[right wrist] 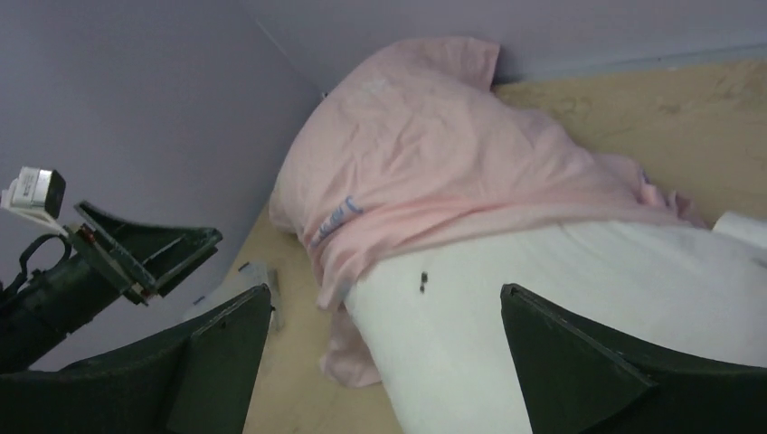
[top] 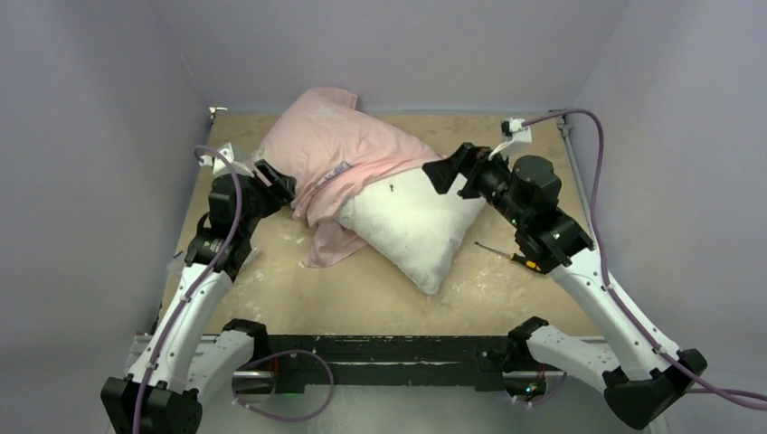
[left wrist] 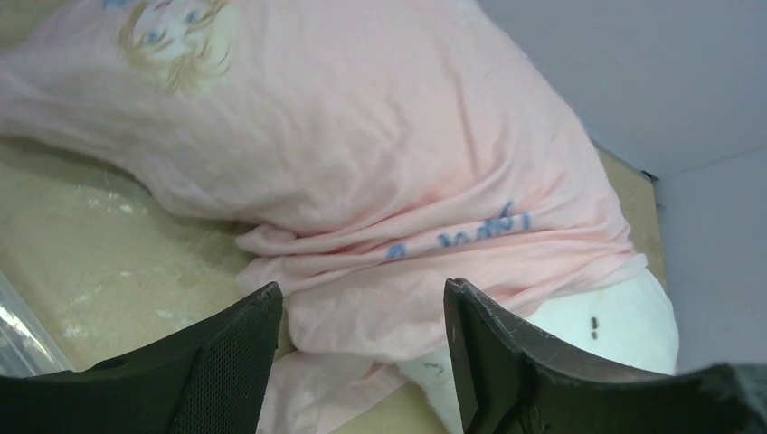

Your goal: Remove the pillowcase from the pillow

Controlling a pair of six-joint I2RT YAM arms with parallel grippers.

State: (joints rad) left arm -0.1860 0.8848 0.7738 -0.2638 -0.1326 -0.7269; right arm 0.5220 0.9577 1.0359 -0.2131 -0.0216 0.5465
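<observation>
The pillowcase (top: pixel 335 149) shows its pale pink reverse with blue script and covers the far left half of the pillow. It also shows in the left wrist view (left wrist: pixel 380 163) and the right wrist view (right wrist: pixel 425 163). The white pillow (top: pixel 411 226) sticks out of it toward the front right, with a small dark speck on top (right wrist: pixel 561 307). My left gripper (top: pixel 282 188) is open and empty, its fingers in the air by the pillowcase's left side. My right gripper (top: pixel 445 172) is open and empty, high above the pillow's right side (right wrist: pixel 384 294).
A screwdriver with a yellow and black handle (top: pixel 508 254) lies on the tan table (top: pixel 362 289) to the right of the pillow. Grey walls close in the left, back and right. A clear plastic piece (left wrist: pixel 18 334) lies by the left arm.
</observation>
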